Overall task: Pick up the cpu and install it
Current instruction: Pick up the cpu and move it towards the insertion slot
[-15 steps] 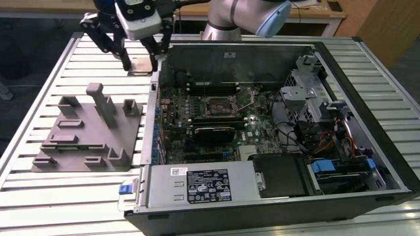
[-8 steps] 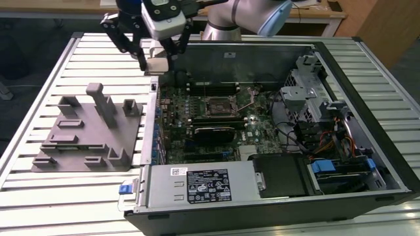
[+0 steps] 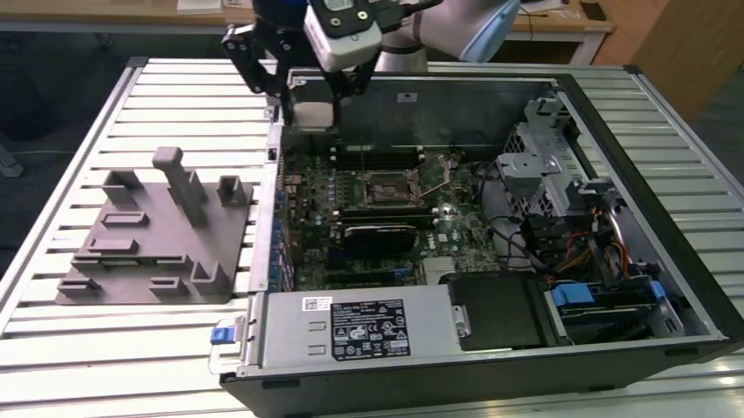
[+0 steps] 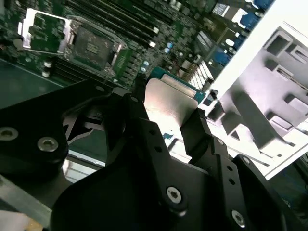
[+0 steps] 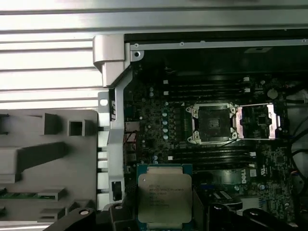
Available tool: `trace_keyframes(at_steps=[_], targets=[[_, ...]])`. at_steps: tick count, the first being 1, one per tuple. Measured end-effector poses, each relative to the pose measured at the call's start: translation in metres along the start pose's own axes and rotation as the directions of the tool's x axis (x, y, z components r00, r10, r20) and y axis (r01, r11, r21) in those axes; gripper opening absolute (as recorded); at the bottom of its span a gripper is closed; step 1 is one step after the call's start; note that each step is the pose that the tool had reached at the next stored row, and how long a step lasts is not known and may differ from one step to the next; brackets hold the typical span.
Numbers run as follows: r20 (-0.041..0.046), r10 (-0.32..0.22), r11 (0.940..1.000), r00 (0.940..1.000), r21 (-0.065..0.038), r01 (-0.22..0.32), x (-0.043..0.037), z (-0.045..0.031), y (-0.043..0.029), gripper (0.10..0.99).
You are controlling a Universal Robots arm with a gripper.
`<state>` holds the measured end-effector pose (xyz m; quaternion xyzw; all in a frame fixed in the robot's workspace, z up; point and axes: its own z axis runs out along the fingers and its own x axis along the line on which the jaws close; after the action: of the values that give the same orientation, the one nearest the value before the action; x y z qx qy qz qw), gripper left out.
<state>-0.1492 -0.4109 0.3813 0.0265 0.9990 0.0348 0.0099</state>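
The cpu (image 3: 312, 115) is a small square chip with a pale metal top, held flat in my gripper (image 3: 312, 106) above the far left corner of the open computer case (image 3: 651, 287) as the exterior view shows it. In both wrist views the black fingers (image 4: 139, 110) press on opposite edges of the cpu (image 5: 165, 196) (image 4: 168, 103), so the gripper (image 5: 166, 212) (image 4: 168, 111) is shut on it. The motherboard's socket (image 3: 389, 185) (image 5: 211, 122) (image 4: 94, 45) lies open below, its metal load plate (image 5: 257, 121) flipped back.
A grey plastic fixture (image 3: 152, 235) (image 5: 48, 159) stands on the slatted table (image 3: 70, 348) beside the case. Inside the case are a silver box with a black label (image 3: 348, 326), a metal drive cage (image 3: 546, 157) and loose cables (image 3: 570, 252).
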Motion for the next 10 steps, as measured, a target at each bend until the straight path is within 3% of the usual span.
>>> trace_keyframes(at_steps=[10], targets=[[-0.0006,0.0,1.0,1.0,0.0,0.0,-0.0454,0.001,0.0026,0.541]])
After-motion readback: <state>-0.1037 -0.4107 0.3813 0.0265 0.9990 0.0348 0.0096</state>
